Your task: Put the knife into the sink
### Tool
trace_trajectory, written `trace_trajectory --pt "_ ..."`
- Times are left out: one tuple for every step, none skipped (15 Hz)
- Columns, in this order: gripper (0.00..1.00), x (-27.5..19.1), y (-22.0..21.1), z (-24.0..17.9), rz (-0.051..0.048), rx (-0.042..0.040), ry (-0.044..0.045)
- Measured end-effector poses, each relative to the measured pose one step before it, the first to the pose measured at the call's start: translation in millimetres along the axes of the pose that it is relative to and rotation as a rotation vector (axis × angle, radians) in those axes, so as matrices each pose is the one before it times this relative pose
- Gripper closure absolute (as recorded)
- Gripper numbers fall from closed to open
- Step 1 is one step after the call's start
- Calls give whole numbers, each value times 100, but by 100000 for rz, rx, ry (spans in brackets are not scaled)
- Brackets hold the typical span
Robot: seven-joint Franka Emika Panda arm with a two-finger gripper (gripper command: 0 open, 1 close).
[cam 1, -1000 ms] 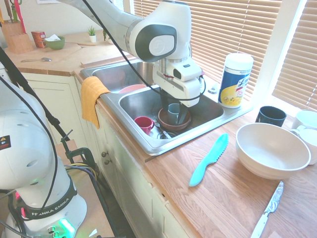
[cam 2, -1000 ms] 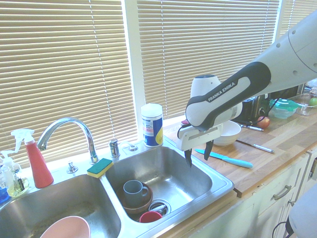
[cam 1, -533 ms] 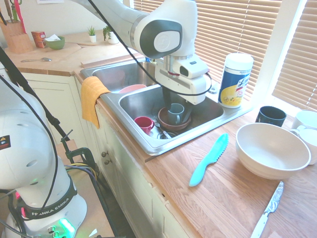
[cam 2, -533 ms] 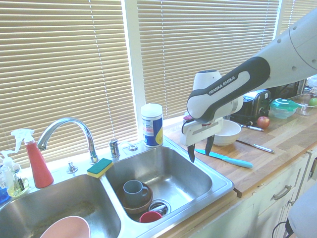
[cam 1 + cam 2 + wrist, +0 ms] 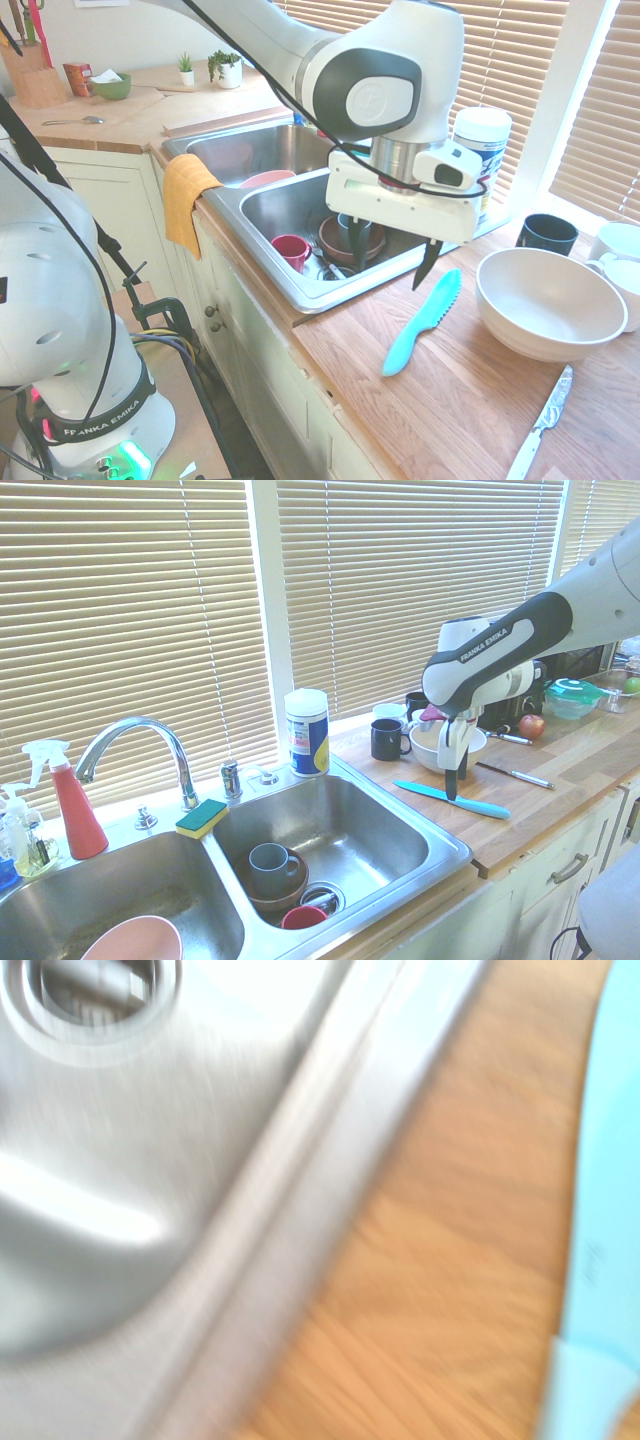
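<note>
The gripper [image 5: 393, 268] is hanging at mid-frame with jaws released and empty, over the sink [image 5: 300, 290] edge. The knife [image 5: 422, 322] is lying flat on the counter [image 5: 450, 400], lower right of it. The approach step is in hand; next it needs lowering around the knife.

Sunlit blinds [image 5: 150, 630] cover the windows behind a wooden countertop [image 5: 450, 390] over cream cabinets [image 5: 260, 390].
</note>
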State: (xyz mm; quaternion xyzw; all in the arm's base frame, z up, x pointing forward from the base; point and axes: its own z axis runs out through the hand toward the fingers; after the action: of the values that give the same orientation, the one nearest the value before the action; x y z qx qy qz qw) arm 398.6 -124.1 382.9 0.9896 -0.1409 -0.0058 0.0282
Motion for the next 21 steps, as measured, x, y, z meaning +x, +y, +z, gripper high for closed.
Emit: trace_trajectory --pt "0 122 760 378 66 -1239 100" --pt "0 213 723 660 283 -1829 671" --pt "0 132 513 1033 385 -1591 334" --pt "0 11 290 1240 401 -768 -681" --pt "0 35 219 1056 373 -558 -851" --pt "0 71 147 783 316 -548 -286" --pt "0 18 29 653 393 -192 -173" --pt "0 15 15 456 544 55 -39" --pt "0 41 -17 295 567 103 242" --pt "0 99 -58 225 1021 159 720" --pt "0 141 -97 209 1529 419 1312" --pt "0 215 -145 94 1952 616 1742" --pt "0 250 -205 -65 2114 1013 2058" --pt "0 225 -185 -22 1716 1312 1678" --pt "0 147 -119 1 1065 1124 1029" --pt "100 30 -63 21 748 664 81" --pt "100 0 -20 6 611 467 -95" --pt "100 0 -4 13 422 302 -85" --pt "100 -2 -6 19 307 220 -85" --pt "100 -3 3 3 106 67 -43" --pt "100 -10 26 13 72 -3 -55"
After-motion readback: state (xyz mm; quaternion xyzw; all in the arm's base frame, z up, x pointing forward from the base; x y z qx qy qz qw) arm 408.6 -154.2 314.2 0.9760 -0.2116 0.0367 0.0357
